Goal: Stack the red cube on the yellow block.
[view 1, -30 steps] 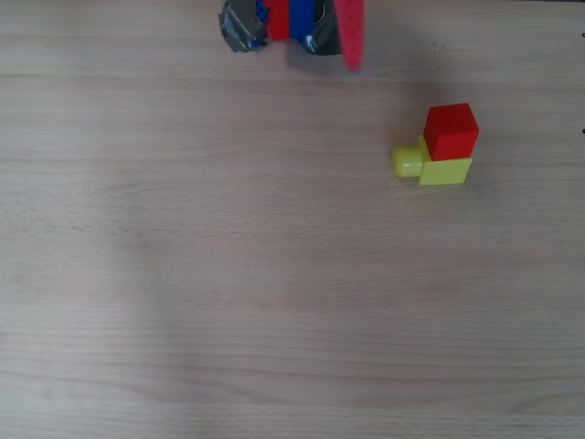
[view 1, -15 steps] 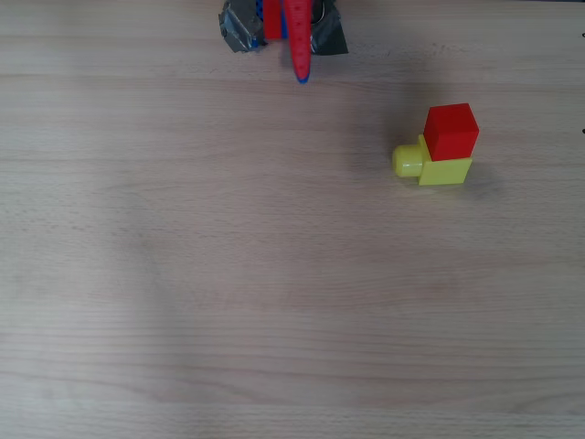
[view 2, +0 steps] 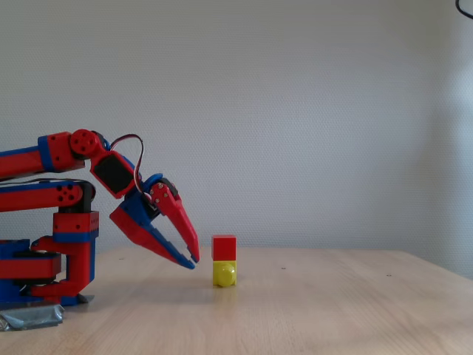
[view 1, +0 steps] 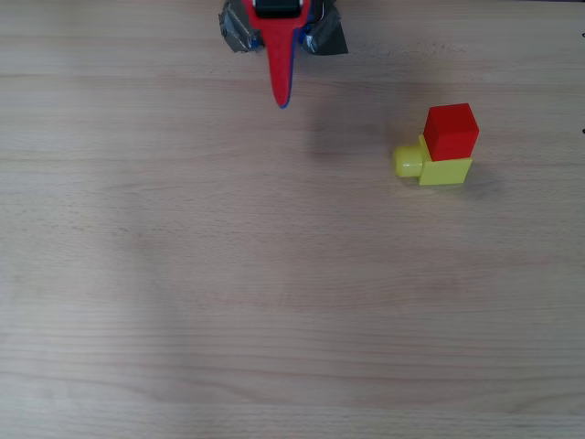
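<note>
Knob of the yellow block [view 1: 437, 165] pointed to the left in the overhead view, so the long axis of this block ran left to right across that picture, along the grain of the wooden table [view 1: 274, 293]. In the fixed view the same knob faced the camera as a round yellow bulge under the red cube [view 2: 224, 248], and the yellow block [view 2: 225, 273] stood flat on the table [view 2: 310, 310].

There was one red cube [view 1: 451, 132] and one yellow block. The red cube rested on top of the square part of the yellow block, touching it, with its faces roughly in line with the block below. The knob stayed uncovered beside the stack. The stack stood on the right part of the table in the overhead view, well apart from the arm.

There was one gripper [view 2: 191, 260], red and blue. In the fixed view its two fingers came together at the tips, with only a narrow gap higher up between them. It held nothing and touched nothing. The tips pointed down and to the right, above the table and near the left side of the stack. In the overhead view the gripper [view 1: 281, 99] was a narrow red wedge near the top edge, pointing downward in the picture.
</note>
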Tool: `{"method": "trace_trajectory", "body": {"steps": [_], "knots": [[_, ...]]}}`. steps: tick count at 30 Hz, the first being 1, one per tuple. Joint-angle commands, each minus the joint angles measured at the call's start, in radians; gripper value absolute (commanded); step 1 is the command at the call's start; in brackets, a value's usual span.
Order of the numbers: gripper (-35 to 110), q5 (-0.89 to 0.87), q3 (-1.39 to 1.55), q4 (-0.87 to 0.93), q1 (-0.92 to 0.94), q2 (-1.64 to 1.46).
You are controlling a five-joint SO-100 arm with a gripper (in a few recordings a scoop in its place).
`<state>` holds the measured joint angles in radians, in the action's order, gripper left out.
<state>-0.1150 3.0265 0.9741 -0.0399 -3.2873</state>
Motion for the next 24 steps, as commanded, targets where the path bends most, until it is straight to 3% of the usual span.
{"method": "trace_trajectory", "body": {"steps": [1,24], "knots": [[0,-0.006,-0.006,0.031,-0.003,-0.018],[0,0.009,-0.005,0.057,0.008,-0.018]]}}
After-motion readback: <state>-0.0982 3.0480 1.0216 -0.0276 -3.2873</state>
